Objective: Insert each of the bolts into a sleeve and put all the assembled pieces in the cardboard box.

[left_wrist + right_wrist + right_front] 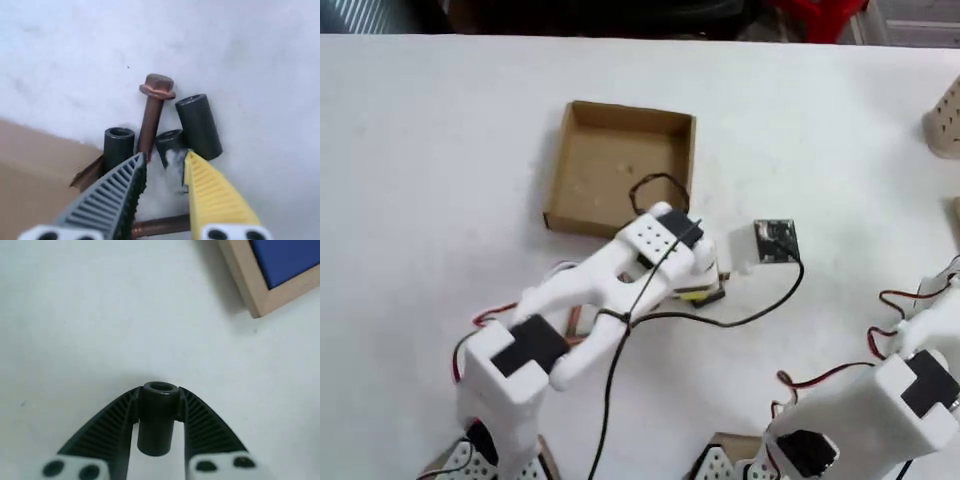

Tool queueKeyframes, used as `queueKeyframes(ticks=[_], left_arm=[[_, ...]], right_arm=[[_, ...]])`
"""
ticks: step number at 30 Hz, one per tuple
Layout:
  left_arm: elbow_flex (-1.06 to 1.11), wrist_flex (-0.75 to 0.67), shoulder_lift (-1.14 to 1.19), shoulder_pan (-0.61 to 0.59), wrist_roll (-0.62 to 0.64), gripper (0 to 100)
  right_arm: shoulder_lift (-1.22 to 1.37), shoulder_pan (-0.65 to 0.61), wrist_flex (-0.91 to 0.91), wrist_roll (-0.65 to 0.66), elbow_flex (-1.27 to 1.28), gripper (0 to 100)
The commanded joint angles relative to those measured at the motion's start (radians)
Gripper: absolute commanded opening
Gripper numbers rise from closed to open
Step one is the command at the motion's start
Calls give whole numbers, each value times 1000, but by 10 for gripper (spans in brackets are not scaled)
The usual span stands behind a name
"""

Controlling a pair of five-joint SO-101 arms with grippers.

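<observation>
Clamping one sleeve [156,425] is the right gripper [159,391]; left gripper [164,159] open near three sleeves [119,145] [169,139] [198,125].

Cut off at picture edges: cardboard box [30,170], blue-faced wooden frame [245,280]. Partly hidden behind left pincer [164,157]: a bolt [160,226].

Copper bolt [152,112] lies among black sleeves [198,126] beside the cardboard box [620,165].

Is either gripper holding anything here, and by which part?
The right gripper grips a black sleeve by its sides, near the open end. The left gripper holds nothing; it is open above a copper-coloured bolt.
</observation>
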Motion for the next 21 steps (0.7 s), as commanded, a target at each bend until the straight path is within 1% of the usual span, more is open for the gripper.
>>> queueKeyframes(ticks=[1,2,4,6,8,12,16,21], left_arm=[[-29,-94,-1,33,-11,146],[-29,-112,-1,39,-12,146],[-31,-130,-1,41,-55,146],[-57,-132,4,35,-84,146],[-103,-126,36,16,-86,146],[-247,-63,148,-4,-92,146],[-353,9,240,12,-94,107],[-417,23,312,10,-84,101]], right_arm=[[-24,7,-21,-8,-41,16],[-21,7,-19,-8,-40,16],[-15,7,-19,-8,-38,16],[-15,7,-16,-8,-34,16],[-18,7,-15,-8,-32,16],[-24,18,16,-5,-40,16],[-22,28,13,-2,-37,16],[-22,27,13,0,-38,16]])
